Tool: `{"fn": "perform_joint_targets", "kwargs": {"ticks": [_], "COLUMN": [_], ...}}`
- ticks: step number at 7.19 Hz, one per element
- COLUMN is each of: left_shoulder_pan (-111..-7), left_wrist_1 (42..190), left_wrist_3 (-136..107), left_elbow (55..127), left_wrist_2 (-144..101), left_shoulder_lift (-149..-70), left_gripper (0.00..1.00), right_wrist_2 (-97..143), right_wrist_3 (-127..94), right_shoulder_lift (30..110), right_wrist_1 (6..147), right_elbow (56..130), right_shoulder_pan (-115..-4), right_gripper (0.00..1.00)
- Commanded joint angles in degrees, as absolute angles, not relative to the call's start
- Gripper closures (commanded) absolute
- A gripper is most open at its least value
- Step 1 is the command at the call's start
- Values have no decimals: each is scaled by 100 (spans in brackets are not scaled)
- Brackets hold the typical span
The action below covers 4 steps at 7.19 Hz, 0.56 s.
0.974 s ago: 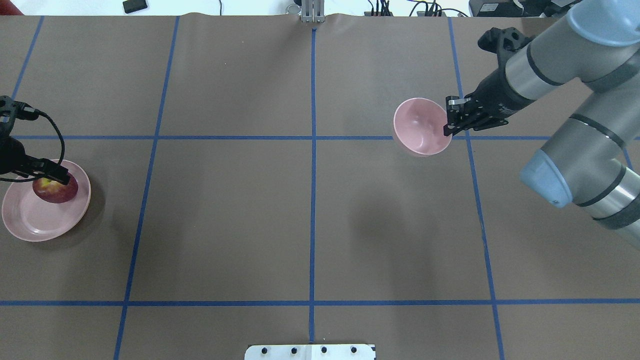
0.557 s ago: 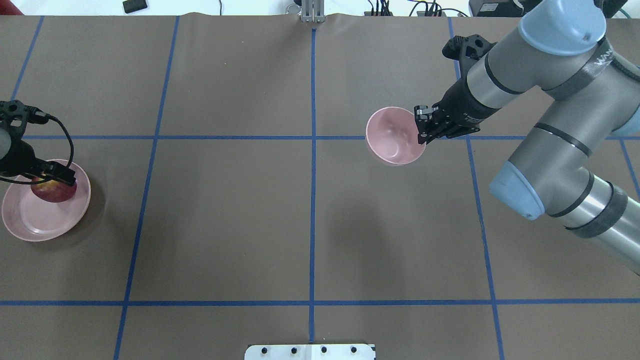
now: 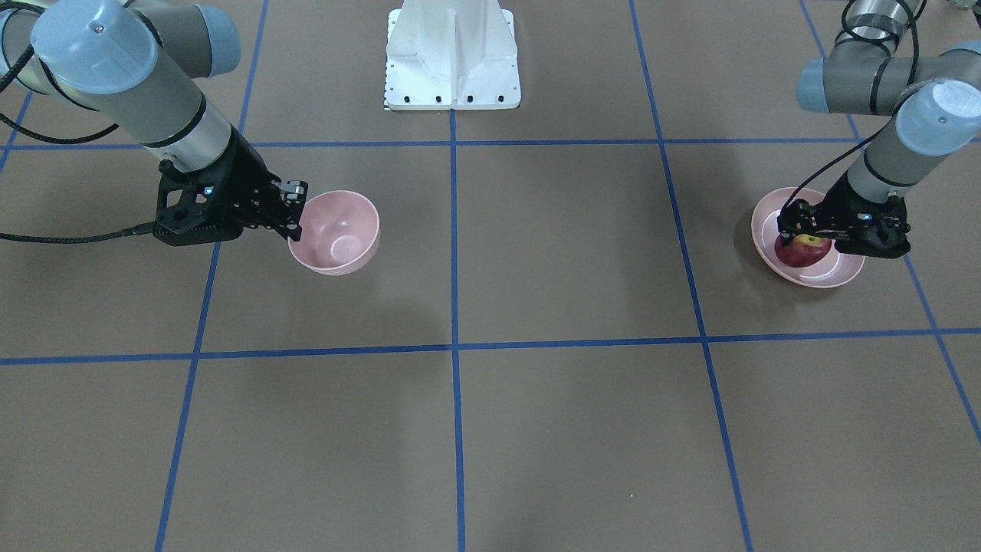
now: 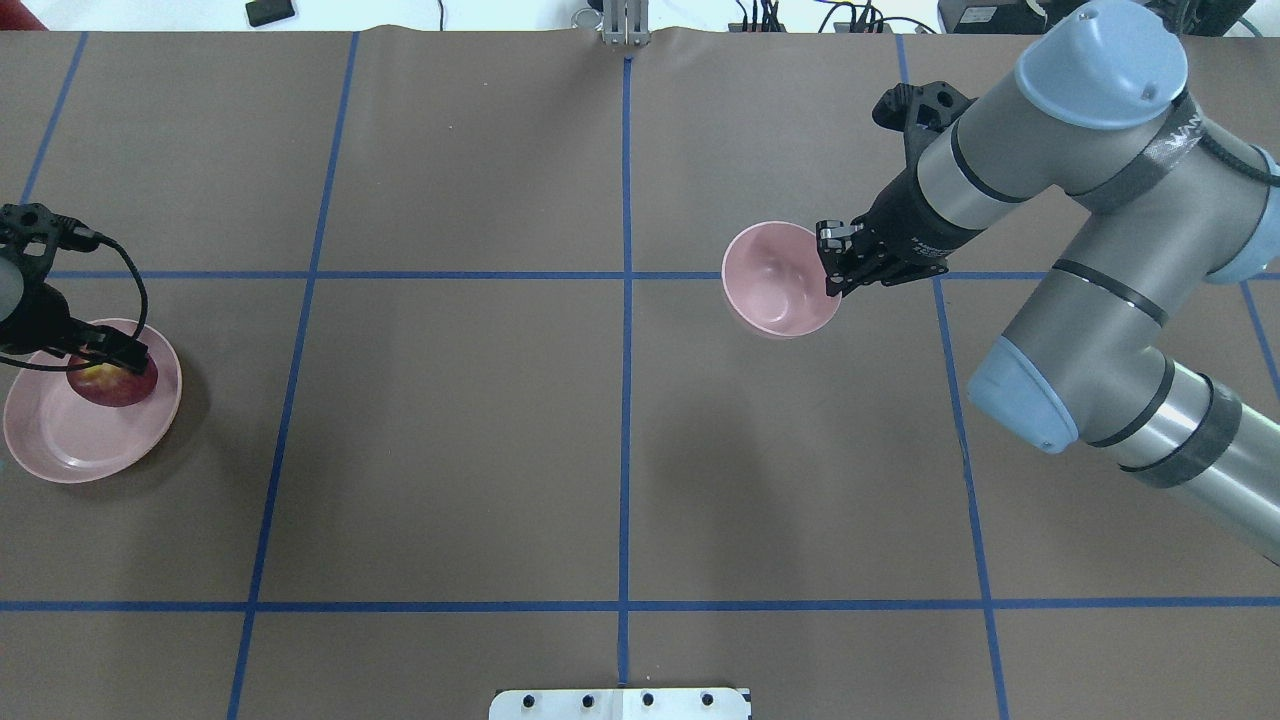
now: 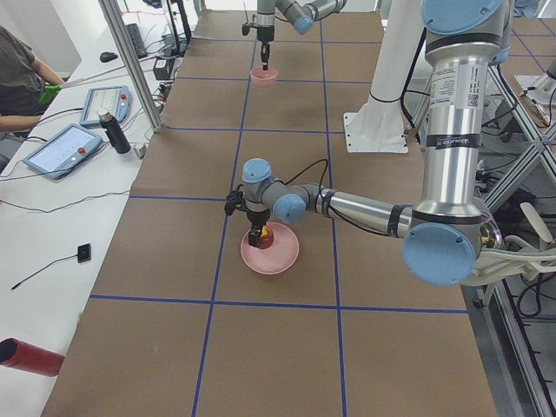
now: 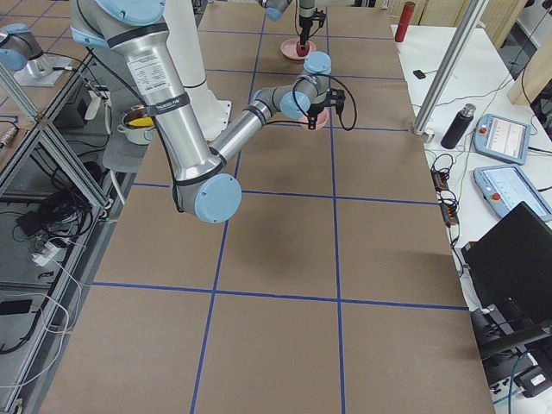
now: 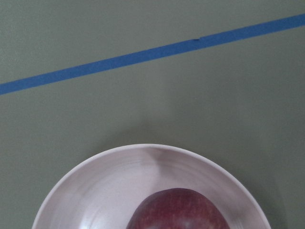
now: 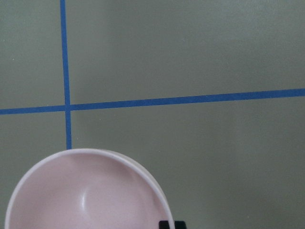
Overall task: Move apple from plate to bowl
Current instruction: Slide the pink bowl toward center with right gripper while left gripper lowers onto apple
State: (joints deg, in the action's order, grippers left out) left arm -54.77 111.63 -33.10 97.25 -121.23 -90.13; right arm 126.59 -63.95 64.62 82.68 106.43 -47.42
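The dark red apple (image 4: 112, 384) lies on the pale pink plate (image 4: 55, 445) at the table's far left; both also show in the front view, the apple (image 3: 802, 251) and the plate (image 3: 839, 270). My left gripper (image 4: 108, 356) hangs right over the apple, fingers open about its top. In the left wrist view the apple (image 7: 178, 210) sits in the plate (image 7: 119, 176); no fingers show. My right gripper (image 4: 829, 266) is shut on the rim of the pink bowl (image 4: 775, 282), held tilted above the table right of centre. The bowl (image 8: 81, 195) is empty.
Blue tape lines cross the brown table (image 4: 450, 450). The white base plate (image 4: 620, 703) sits at the near edge. In the left side view a side bench holds tablets (image 5: 65, 148) and a bottle (image 5: 113, 132). The right arm's elbow (image 4: 1030, 390) overhangs the right half.
My right arm has carried the bowl leftwards, toward the table's centre line. My left gripper has shifted slightly over the apple, which stays on the plate.
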Motion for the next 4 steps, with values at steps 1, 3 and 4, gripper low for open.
{"fn": "perform_joint_targets", "kwargs": {"ticks": [1, 3, 4], "left_shoulder_pan": [-5441, -5379, -5379], "left_wrist_1": [11206, 11206, 11206], "left_wrist_3": [-3479, -3524, -3646], "left_elbow": [9590, 9589, 9615], "left_wrist_2": [-12173, -12199, -12208], "left_shoulder_lift": [-9026, -9026, -9035], "left_gripper": [2, 14, 53], "right_wrist_2": [12656, 12369, 12157], "right_wrist_3": [-6407, -6843, -7099], "right_shoulder_lift": [6460, 6128, 5874], "right_wrist_1": [8271, 8271, 8279], "right_elbow": [10635, 10539, 10408], "right_shoulder_pan": [-4720, -4336, -4168], "right_gripper": [100, 100, 100]}}
